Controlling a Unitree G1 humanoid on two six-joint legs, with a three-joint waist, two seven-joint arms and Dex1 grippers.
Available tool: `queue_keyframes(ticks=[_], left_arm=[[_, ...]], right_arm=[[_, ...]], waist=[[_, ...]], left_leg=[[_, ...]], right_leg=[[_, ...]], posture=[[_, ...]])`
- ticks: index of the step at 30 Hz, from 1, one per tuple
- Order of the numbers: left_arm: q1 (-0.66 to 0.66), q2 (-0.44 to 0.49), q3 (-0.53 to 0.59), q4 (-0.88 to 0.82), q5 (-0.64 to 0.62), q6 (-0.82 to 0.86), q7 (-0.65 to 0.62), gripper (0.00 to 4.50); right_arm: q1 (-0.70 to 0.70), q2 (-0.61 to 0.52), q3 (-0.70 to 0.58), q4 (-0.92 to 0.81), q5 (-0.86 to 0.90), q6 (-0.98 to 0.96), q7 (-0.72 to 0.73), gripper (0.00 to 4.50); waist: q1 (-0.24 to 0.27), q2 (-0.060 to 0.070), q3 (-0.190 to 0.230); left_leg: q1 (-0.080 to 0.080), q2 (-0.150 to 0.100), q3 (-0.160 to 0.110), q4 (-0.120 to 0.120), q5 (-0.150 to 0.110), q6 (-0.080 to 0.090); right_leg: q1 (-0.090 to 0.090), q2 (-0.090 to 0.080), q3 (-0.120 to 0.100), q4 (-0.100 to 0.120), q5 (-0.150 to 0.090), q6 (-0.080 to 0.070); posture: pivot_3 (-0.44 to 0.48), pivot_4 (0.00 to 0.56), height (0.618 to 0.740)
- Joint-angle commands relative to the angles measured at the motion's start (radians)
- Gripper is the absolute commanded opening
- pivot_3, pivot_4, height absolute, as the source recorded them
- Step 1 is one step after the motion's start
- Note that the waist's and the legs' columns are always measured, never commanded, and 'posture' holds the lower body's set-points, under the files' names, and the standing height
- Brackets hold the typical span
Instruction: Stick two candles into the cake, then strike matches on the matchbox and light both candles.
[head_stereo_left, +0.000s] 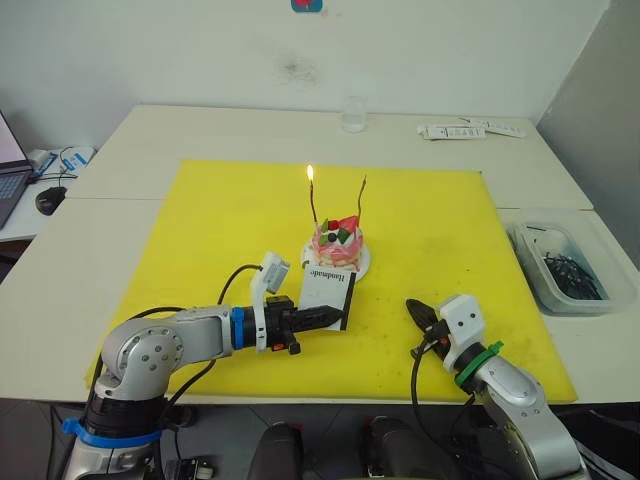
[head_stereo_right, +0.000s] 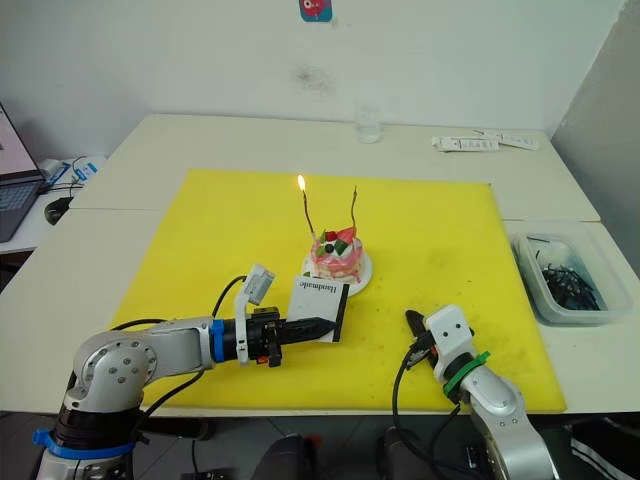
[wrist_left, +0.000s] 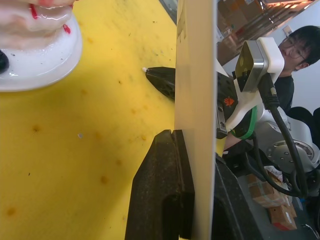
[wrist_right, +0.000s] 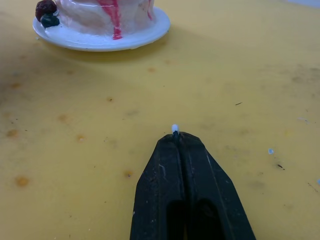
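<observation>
Both candles stand upright in the cake (head_stereo_left: 337, 243), mid-mat: the left candle (head_stereo_left: 312, 205) burns, the right candle (head_stereo_left: 361, 200) is unlit. So one light remains. The left gripper (head_stereo_left: 335, 314) is clamped on the matchbox (head_stereo_left: 328, 293), held on edge, long axis running towards the cake. The right gripper (wrist_right: 176, 135), near the mat's front edge, is pressed together on a match (wrist_right: 174, 128) pointing at the cake.

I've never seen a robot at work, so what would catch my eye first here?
The small flame on one candle in the pink cake, mid-way across the yellow mat; the second candle is unlit. Beside the cake, the left pincer holds the white matchbox, while the right pincer pinches a match.
</observation>
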Motion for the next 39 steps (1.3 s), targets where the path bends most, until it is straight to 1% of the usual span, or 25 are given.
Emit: queue_keyframes(ticks=[1, 5, 7, 10, 13, 16, 19, 23, 31, 39], left_arm=[[-0.003, -0.006, 0.014, -0.027, -0.020, -0.004, 0.002, 0.00], [-0.016, -0.023, 0.026, -0.010, -0.036, 0.001, 0.023, 0.00], [-0.023, -0.031, 0.031, -0.003, -0.041, 0.004, 0.030, 0.00], [-0.072, -0.078, 0.045, 0.033, -0.081, 0.015, 0.077, 0.00], [-0.111, -0.112, 0.052, 0.060, -0.102, 0.021, 0.113, 0.00], [-0.136, -0.133, 0.054, 0.074, -0.110, 0.021, 0.136, 0.00], [-0.146, -0.150, 0.054, 0.076, -0.116, 0.016, 0.157, 0.00], [-0.143, -0.157, 0.057, 0.067, -0.128, 0.020, 0.172, 0.00], [-0.130, -0.158, 0.055, 0.052, -0.154, 0.020, 0.189, 0.00], [-0.134, -0.163, 0.051, 0.056, -0.182, 0.020, 0.197, 0.00]], right_arm=[[0.001, -0.016, 0.003, -0.042, 0.016, 0.039, 0.023, 0.01], [-0.078, -0.097, -0.030, -0.212, 0.055, 0.173, 0.070, 0.01], [-0.114, -0.136, -0.035, -0.269, 0.073, 0.243, 0.089, 0.01], [-0.249, -0.267, -0.032, -0.384, 0.150, 0.417, 0.194, 0.01], [-0.364, -0.354, -0.027, -0.427, 0.220, 0.528, 0.260, 0.01], [-0.451, -0.422, 0.002, -0.440, 0.235, 0.554, 0.310, 0.01], [-0.506, -0.445, 0.030, -0.444, 0.232, 0.560, 0.319, 0.01], [-0.536, -0.462, 0.072, -0.445, 0.215, 0.559, 0.319, 0.01], [-0.577, -0.442, 0.145, -0.414, 0.171, 0.545, 0.294, 0.01], [-0.620, -0.438, 0.207, -0.333, 0.110, 0.500, 0.302, 0.01]], waist=[[0.000, 0.000, 0.000], [0.001, 0.001, 0.001], [0.001, 0.001, 0.001], [0.005, 0.001, 0.001], [0.005, 0.000, 0.001], [0.005, 0.000, 0.001], [0.005, 0.000, 0.001], [0.005, 0.000, 0.001], [0.005, 0.000, 0.001], [0.004, 0.000, 0.001]], left_leg=[[0.000, 0.000, 0.000, 0.000, 0.000, 0.000], [-0.001, 0.000, 0.000, 0.000, 0.000, 0.000], [-0.001, 0.000, 0.001, 0.000, 0.000, 0.000], [-0.002, -0.001, -0.001, 0.001, 0.000, 0.000], [-0.003, -0.002, -0.001, 0.001, 0.000, 0.000], [-0.004, -0.002, -0.001, 0.001, 0.000, 0.000], [-0.005, -0.002, -0.001, 0.001, 0.000, 0.000], [-0.005, -0.002, -0.001, 0.001, 0.000, 0.000], [-0.005, -0.002, -0.001, 0.001, 0.000, 0.000], [-0.005, -0.002, -0.001, 0.001, 0.000, 0.000]], right_leg=[[0.000, 0.000, 0.000, 0.000, 0.000, 0.000], [0.000, 0.000, 0.000, 0.000, 0.000, 0.000], [-0.001, 0.000, 0.000, 0.000, 0.000, 0.000], [0.000, 0.000, -0.001, 0.000, 0.000, 0.000], [0.000, 0.000, -0.001, -0.001, 0.000, 0.001], [-0.001, 0.000, -0.001, -0.002, 0.000, 0.001], [-0.001, 0.000, -0.001, -0.002, 0.000, 0.001], [-0.002, 0.000, -0.002, -0.002, -0.001, 0.002], [-0.002, -0.001, -0.002, -0.001, 0.000, 0.002], [-0.002, -0.001, -0.002, -0.002, 0.000, 0.002]], posture=[[0.000, 0.150, 0.740], [0.000, 0.150, 0.740], [0.000, 0.150, 0.740], [0.000, 0.150, 0.740], [0.000, 0.150, 0.740], [0.000, 0.150, 0.740], [0.000, 0.150, 0.740], [0.000, 0.150, 0.740], [0.000, 0.150, 0.740], [0.000, 0.150, 0.740]])
